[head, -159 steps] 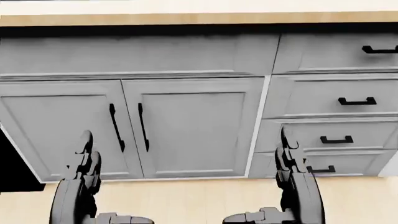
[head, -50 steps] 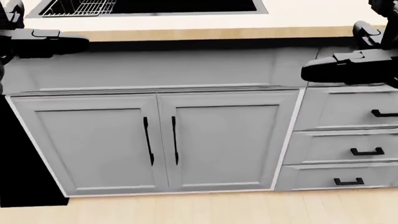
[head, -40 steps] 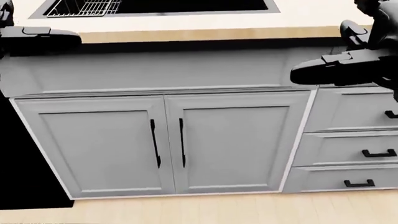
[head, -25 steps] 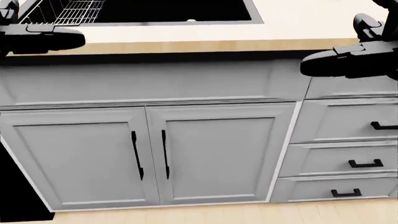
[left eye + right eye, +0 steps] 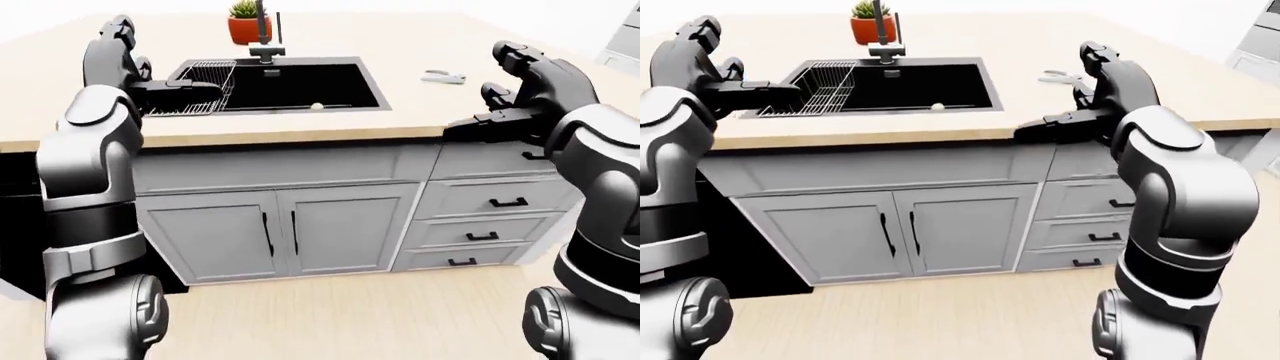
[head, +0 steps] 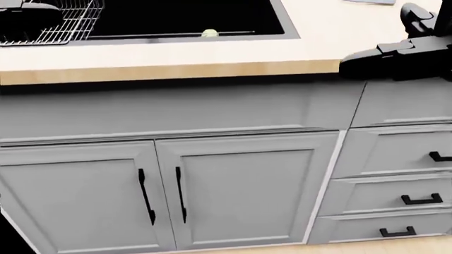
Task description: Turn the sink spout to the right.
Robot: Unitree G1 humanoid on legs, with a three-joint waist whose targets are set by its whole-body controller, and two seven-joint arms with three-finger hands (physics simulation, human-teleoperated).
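The black sink [image 5: 300, 84] is sunk into the light wooden counter [image 5: 300, 135]. Its dark spout [image 5: 262, 26] rises at the sink's far edge near the top of the left-eye view, its head hanging over the basin. My left hand [image 5: 150, 71] is raised at the sink's left end, fingers up and thumb stretched over the rack, open and empty. My right hand [image 5: 485, 94] hovers over the counter to the sink's right, also open and empty. Neither hand is near the spout.
A wire dish rack [image 5: 205, 79] fills the sink's left part, and a small pale round thing [image 5: 317, 106] lies in the basin. A red potted plant [image 5: 243, 24] stands beside the spout. A small grey object [image 5: 442, 76] lies on the counter. Below are grey cabinet doors [image 6: 197, 196] and drawers [image 6: 409, 196].
The head view has shifted so the counter and sink now show above the cabinets. Both hands rose from floor level to counter height and are still open.
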